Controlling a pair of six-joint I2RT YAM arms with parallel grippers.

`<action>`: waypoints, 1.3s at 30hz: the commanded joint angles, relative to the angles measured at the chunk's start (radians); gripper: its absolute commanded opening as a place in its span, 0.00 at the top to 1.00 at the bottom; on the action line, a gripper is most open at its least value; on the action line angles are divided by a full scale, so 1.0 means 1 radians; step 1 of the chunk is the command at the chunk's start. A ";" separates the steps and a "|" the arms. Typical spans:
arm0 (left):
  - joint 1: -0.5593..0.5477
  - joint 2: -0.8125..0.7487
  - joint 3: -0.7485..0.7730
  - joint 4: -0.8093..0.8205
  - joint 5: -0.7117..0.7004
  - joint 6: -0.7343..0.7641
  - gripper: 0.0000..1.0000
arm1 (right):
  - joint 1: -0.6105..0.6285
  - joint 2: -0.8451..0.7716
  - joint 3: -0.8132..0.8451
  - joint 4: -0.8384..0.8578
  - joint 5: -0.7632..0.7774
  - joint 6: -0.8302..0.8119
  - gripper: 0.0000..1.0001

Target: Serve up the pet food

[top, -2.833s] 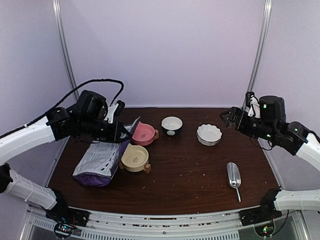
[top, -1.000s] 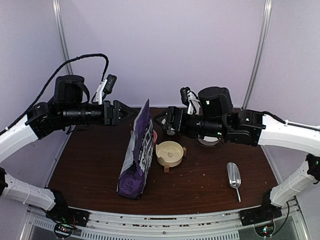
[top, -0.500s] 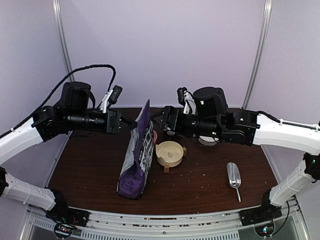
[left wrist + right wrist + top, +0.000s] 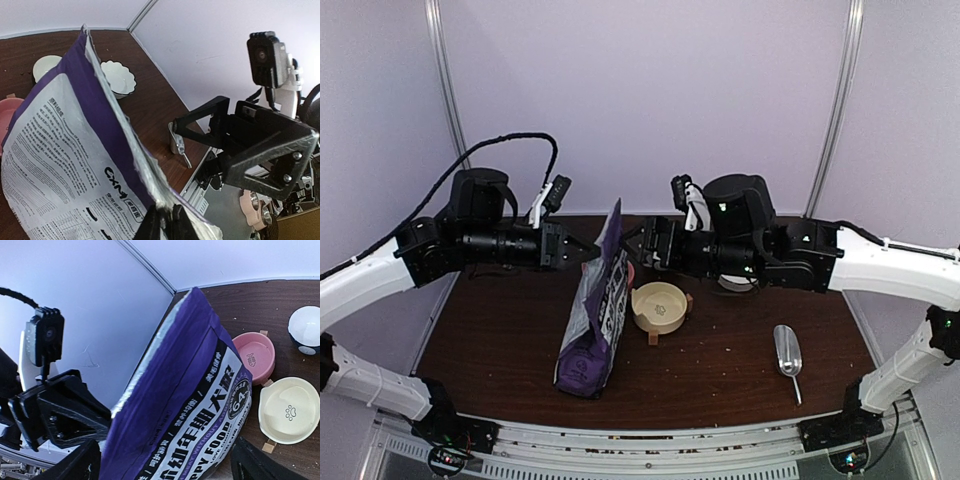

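The purple-and-white puppy food bag (image 4: 592, 310) stands upright left of centre, its torn top edge up. My left gripper (image 4: 584, 251) is shut on that top edge from the left; in the left wrist view the fingers (image 4: 150, 226) pinch the silvery rim of the bag (image 4: 70, 150). Coming from the right, my right gripper (image 4: 636, 244) stands open at the bag's upper part. In the right wrist view its wide-spread fingers (image 4: 82, 465) straddle the bag (image 4: 195, 400) without touching it. The pet food itself is hidden.
A cream bowl (image 4: 660, 306) sits right of the bag, a pink bowl (image 4: 254, 354) behind it. A blue-and-white bowl (image 4: 305, 324) and a scalloped white bowl (image 4: 119, 78) stand farther back. A metal scoop (image 4: 787, 353) lies at the front right. Crumbs dot the dark table (image 4: 500, 330).
My left gripper has moved right to the bag's top edge and closed on it. The right gripper has edged left toward the bag. The bag stays upright.
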 commanded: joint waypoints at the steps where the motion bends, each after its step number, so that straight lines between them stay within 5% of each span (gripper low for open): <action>1: 0.003 0.036 0.000 0.069 0.065 -0.013 0.93 | 0.039 -0.013 0.083 -0.056 0.059 -0.053 0.09; 4: 0.004 0.043 -0.002 0.084 0.069 -0.022 1.00 | 0.063 -0.005 0.103 -0.079 0.089 -0.069 0.10; 23: 0.002 0.058 -0.012 0.133 0.039 -0.043 1.00 | 0.078 0.081 0.169 -0.147 0.040 -0.096 0.40; 39: 0.002 0.076 0.092 -0.047 -0.067 0.060 1.00 | 0.078 0.135 0.199 -0.204 0.091 -0.052 0.93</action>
